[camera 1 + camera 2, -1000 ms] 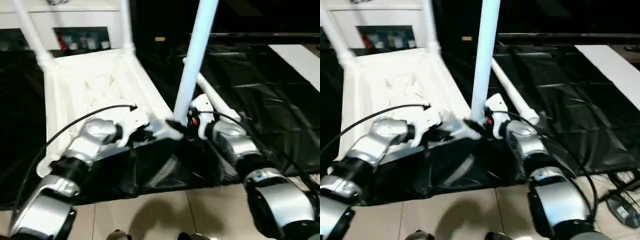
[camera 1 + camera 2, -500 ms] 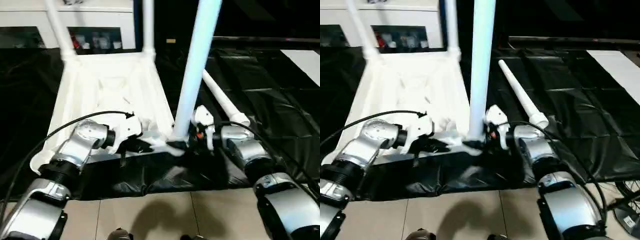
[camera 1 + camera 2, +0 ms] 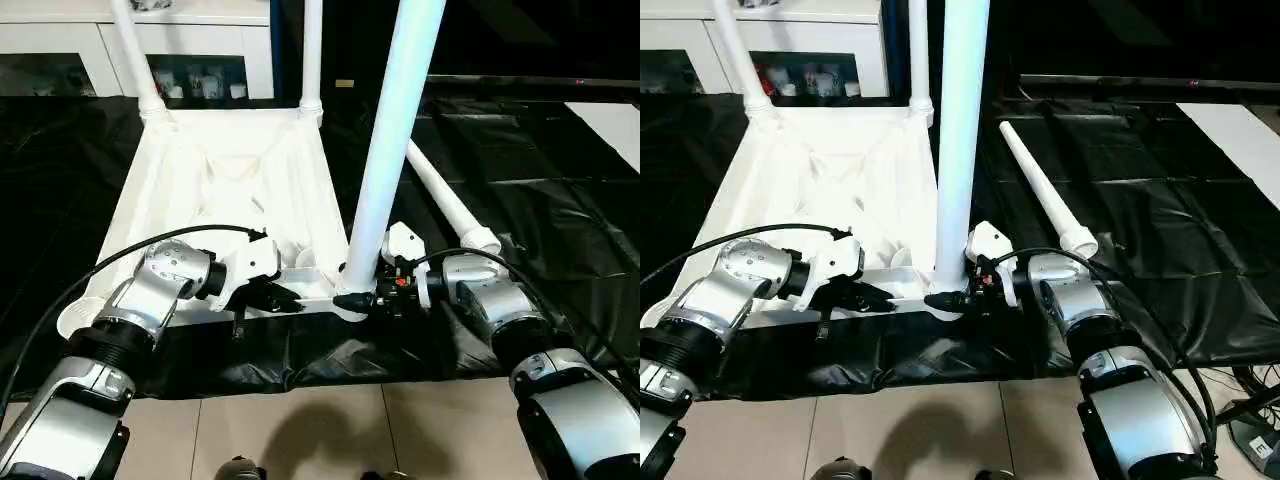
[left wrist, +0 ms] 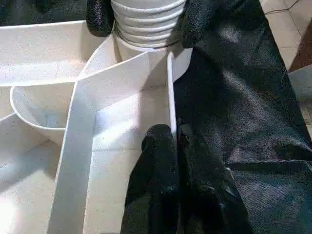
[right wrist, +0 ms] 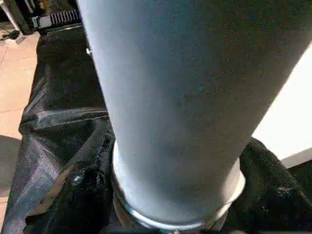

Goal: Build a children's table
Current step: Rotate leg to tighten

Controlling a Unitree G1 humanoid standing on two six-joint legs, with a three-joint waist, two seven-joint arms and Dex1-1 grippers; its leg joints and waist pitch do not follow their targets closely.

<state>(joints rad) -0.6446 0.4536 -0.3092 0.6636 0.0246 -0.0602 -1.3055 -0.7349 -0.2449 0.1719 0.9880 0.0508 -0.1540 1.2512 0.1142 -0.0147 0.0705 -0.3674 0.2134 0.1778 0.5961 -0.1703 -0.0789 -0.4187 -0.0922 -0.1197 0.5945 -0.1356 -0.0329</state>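
Note:
The white table top (image 3: 200,190) lies upside down on a black sheet. Two legs (image 3: 135,60) (image 3: 312,50) stand upright in its far corner sockets. A third leg (image 3: 395,130) rises from the near right corner socket, and my right gripper (image 3: 362,300) is shut on its base. Its ribbed end (image 4: 148,19) sits in the socket between the right gripper's fingers (image 4: 197,22). My left gripper (image 3: 285,297) is shut on the top's thin near rim (image 4: 170,87), just left of that corner. The fourth leg (image 3: 450,200) lies loose on the sheet to the right.
A white cabinet with glass doors (image 3: 60,40) stands behind the table top. The black sheet (image 3: 560,200) stretches right to a white board (image 3: 610,115). Tiled floor (image 3: 300,430) begins at the sheet's near edge, with cables (image 3: 1250,420) at the far right.
The head view has swung and levelled, so the whole picture has shifted. Both grippers keep their holds on the rim and on the leg's base.

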